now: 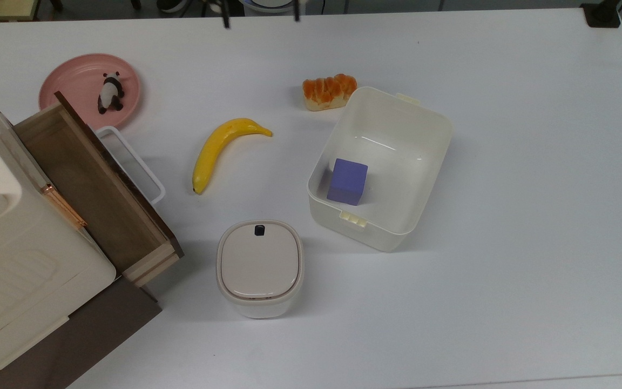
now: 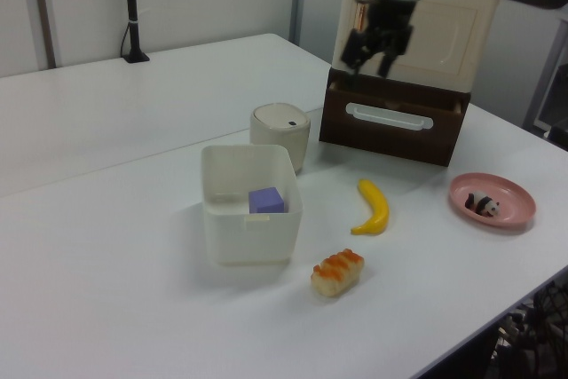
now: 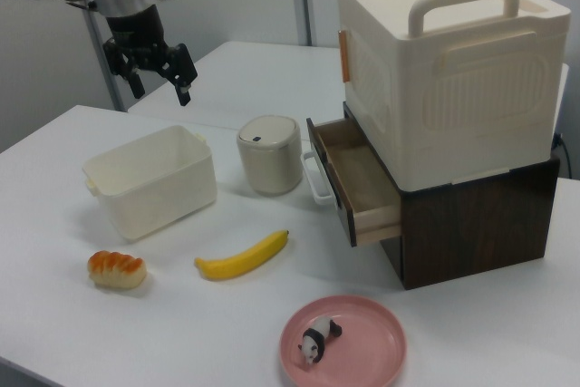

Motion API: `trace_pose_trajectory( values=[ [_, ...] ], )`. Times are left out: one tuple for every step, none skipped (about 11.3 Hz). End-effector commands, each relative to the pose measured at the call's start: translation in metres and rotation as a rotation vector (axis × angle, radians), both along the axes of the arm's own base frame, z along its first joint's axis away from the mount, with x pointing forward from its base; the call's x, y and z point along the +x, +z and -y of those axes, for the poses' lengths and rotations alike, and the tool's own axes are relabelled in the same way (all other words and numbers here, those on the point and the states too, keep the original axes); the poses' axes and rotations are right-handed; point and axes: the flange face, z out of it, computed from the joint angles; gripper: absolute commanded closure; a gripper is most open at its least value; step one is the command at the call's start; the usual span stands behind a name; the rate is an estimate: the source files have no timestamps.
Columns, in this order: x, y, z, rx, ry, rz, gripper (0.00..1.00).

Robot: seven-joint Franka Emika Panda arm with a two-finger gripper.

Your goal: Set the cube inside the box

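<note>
Purple-blue and matte, the cube sits on the floor of the box, right of centre in the top view, pressed close to the wall on the top view's left and near the corner by the small latch tab. In the left view the cube shows just over the near rim of the box, one face towards the camera. It rests flat and upright, with nothing touching it from above.

In the upper left of the right view the gripper hangs high, well apart from the box, its two black fingers spread wide with nothing between them. The left view places the gripper near the top of the frame, above the brown wooden drawer.

Judging by how things lie, the cube is in the box and the task looks done.

As to handling, the cube seems a rigid, light block with flat, unmarked faces; the matte finish should give the pads fair friction, and it does not look fragile. If it had to be lifted again, two opposite vertical faces are the natural hold, though the face against the box wall leaves little room for a finger, so the other pair of faces would be the easier one.
</note>
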Motion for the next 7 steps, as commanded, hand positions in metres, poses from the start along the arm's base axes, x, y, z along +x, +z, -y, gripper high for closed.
trace_pose_trajectory(
  values=[
    [-0.017,0.002,0.011,0.015,-0.064,-0.069,0.0],
    [-0.016,0.003,0.014,0.017,-0.071,-0.07,0.0],
    [-0.017,0.005,0.021,0.026,-0.091,-0.065,0.0],
    [-0.016,0.003,0.023,0.03,-0.118,-0.073,0.0],
    [-0.014,-0.002,0.017,0.026,-0.119,-0.082,0.0],
    [-0.012,-0.006,0.014,0.023,-0.128,-0.086,0.0],
    [-0.01,-0.008,0.012,0.028,-0.154,-0.087,0.0]
  ],
)
